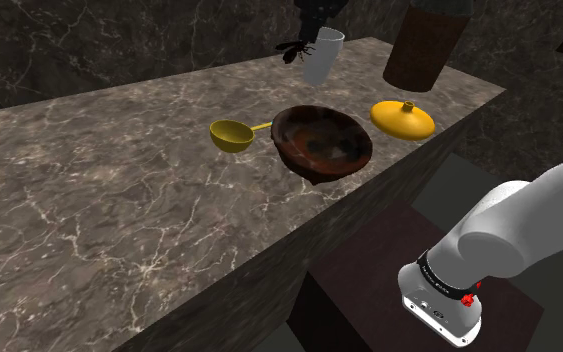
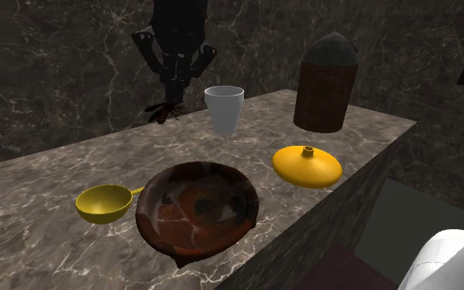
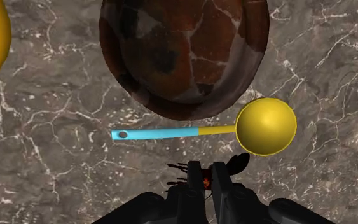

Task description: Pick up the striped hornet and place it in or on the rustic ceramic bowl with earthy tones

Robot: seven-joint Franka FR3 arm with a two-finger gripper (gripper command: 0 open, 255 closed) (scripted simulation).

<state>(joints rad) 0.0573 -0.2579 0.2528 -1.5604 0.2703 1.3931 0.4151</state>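
Note:
The hornet [image 3: 204,184], dark with a reddish patch, is clasped between my black fingers [image 3: 195,181], and my gripper [image 3: 207,170] is shut on it. In the shoulder view the hornet [image 1: 293,48] hangs in the air beside the white cup, under the gripper [image 1: 307,40]. From the second exterior view the gripper [image 2: 173,100] holds the hornet [image 2: 164,111] above the counter's far part. The brown, mottled ceramic bowl [image 1: 321,140] [image 2: 197,210] [image 3: 184,51] stands near the counter's front edge, below and ahead of the gripper, with nothing in it.
A yellow scoop [image 1: 232,135] [image 2: 104,203] [image 3: 266,126] with a blue handle [image 3: 152,133] lies beside the bowl. A white cup [image 1: 322,55] [image 2: 224,109], a tall brown jar [image 1: 424,45] [image 2: 326,82] and a yellow lid-like dish [image 1: 403,118] [image 2: 306,166] stand on the marble counter [image 1: 89,210].

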